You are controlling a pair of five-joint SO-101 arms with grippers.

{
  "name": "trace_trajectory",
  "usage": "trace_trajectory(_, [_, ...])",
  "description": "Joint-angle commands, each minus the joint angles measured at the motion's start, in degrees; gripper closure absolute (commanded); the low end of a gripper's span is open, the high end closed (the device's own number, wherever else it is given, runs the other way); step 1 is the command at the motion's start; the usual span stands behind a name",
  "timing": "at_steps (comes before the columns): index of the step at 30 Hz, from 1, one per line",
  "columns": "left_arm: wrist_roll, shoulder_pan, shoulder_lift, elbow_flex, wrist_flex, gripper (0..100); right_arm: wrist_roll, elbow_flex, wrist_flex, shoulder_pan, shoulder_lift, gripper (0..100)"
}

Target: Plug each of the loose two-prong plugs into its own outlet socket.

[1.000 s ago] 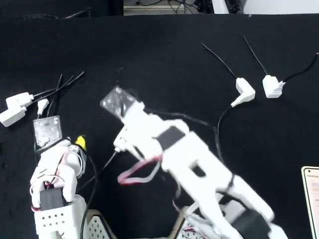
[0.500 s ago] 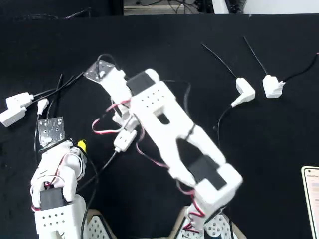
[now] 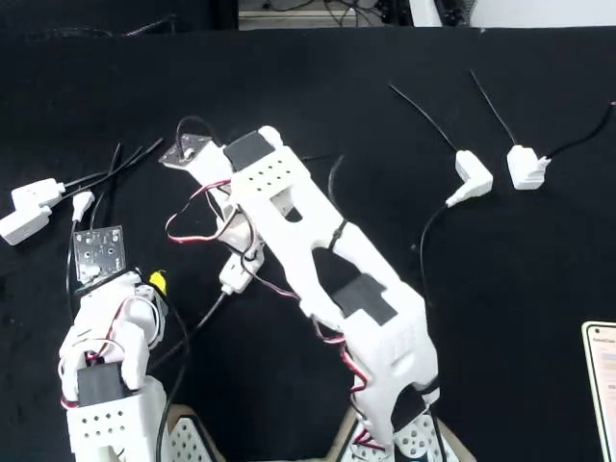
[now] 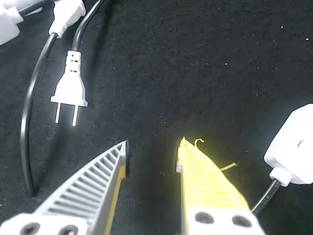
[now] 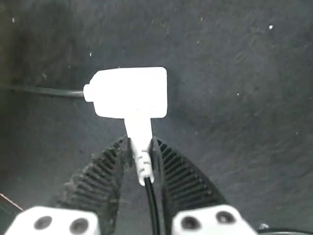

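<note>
R gripper (image 5: 141, 144) pinches white plug (image 5: 138, 128), touching socket block (image 5: 129, 92). L gripper (image 4: 153, 142) spread; loose two-prong plug (image 4: 70, 90) & black cord (image 4: 29, 122) nearby, by tabletop's (image 4: 195, 58) left edge.

black cloth table cover (image 3: 318, 87): plain black, flecked with pale lint
white two-prong plastic plug (image 4: 70, 90): white body, silvery prongs, black cable
left gripper (image 4: 152, 147): one finger grey, one yellow, both ribbed, white base
right gripper (image 5: 142, 143): black ribbed fingers, white base
white plastic plug neck (image 5: 138, 131): white, black cable
white rounded plastic socket block (image 5: 131, 92): plain white, black cord
white plastic arm shells (image 3: 318, 250): white, black motor blocks, red and white wires
white angled plastic adapters (image 3: 472, 176): white, thin black cords
white plastic outlet pieces (image 3: 29, 210): white, black cords
</note>
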Motion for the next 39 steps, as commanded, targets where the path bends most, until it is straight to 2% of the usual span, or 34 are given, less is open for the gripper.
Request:
trace_trajectory(1, [-0.3, -0.4, -0.4, -0.9, -0.2, 82, 0.5, -5.7, 1.2, 1.1, -0.4, 98.8])
trace_trajectory(8, [-0.3, -0.4, -0.4, -0.9, -0.3, 82, 0.6, -13.8, 5.5, 1.1, 3.9, 98.8])
trace_trajectory(14, [-0.3, -0.4, -0.4, -0.9, -0.3, 82, 0.6, -17.8, 6.3, 4.0, 9.4, 98.8])
trace_trajectory(27, [-0.4, -0.4, -0.4, -1.0, -0.3, 82, 0.6, -17.5, 6.8, 4.1, 9.7, 98.8])
trace_trajectory(32, [-0.4, -0.4, -0.4, -1.0, -0.3, 82, 0.5, -17.5, 6.8, 4.0, 4.0, 98.8])
trace_trajectory(39, [-0.4, -0.3, -0.4, -1.1, -0.3, 82, 0.6, -8.9, 6.6, 0.5, 0.3, 98.8])
